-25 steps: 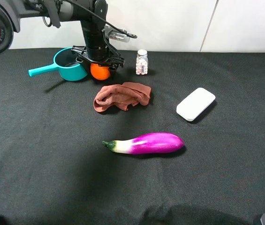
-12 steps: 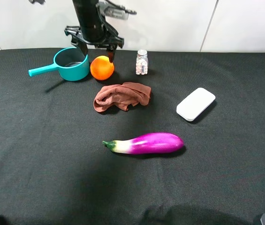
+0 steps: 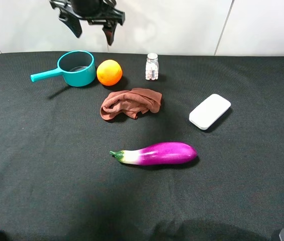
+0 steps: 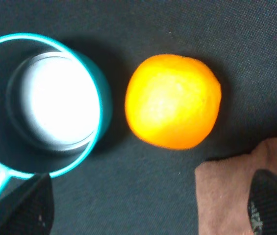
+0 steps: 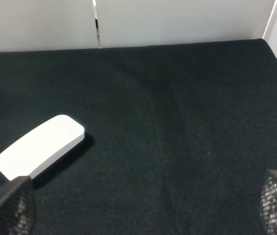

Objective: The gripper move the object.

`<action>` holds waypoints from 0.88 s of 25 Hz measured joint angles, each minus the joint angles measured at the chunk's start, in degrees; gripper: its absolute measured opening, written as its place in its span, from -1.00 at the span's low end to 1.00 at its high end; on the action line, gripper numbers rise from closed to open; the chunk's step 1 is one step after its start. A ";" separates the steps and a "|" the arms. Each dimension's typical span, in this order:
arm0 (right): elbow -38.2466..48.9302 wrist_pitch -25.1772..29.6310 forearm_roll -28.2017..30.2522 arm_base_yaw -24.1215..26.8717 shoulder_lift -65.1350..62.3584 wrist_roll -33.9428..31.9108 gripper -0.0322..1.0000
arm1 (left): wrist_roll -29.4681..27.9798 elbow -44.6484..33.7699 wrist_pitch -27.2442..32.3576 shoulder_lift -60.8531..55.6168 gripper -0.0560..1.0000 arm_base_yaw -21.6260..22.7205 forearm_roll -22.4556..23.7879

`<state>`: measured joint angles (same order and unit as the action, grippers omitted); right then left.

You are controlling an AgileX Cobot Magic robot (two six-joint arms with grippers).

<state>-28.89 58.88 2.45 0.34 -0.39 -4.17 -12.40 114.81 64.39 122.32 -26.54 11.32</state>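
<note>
The round orange fruit (image 3: 109, 72) sits on the black table beside the teal pot (image 3: 76, 68), just to its right. The left wrist view shows the fruit (image 4: 173, 101) free, next to the pot (image 4: 47, 103). My left gripper (image 3: 92, 31) hangs open and empty well above the fruit, near the top edge of the high view; its fingertips (image 4: 270, 205) show at the picture's corners. My right gripper (image 5: 143, 208) is open over the table's right part, with fingertips (image 5: 11, 205) at the lower corners; it holds nothing.
A crumpled brown cloth (image 3: 130, 103) lies in front of the fruit. A small pill bottle (image 3: 152, 67) stands to its right. A white flat case (image 3: 210, 111) lies right of centre, also in the right wrist view (image 5: 39, 146). A purple eggplant (image 3: 157, 153) lies near the middle.
My left gripper let go of the orange fruit and rose straight up away from it. The fruit stays beside the teal pot.
</note>
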 joint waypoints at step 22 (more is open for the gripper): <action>0.00 0.00 0.00 0.00 0.00 0.00 0.41 | 4.26 -23.99 1.18 -30.43 0.68 0.00 0.36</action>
<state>-28.89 58.88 2.45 0.34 -0.39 -4.17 -8.14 90.82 65.57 91.89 -26.54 11.68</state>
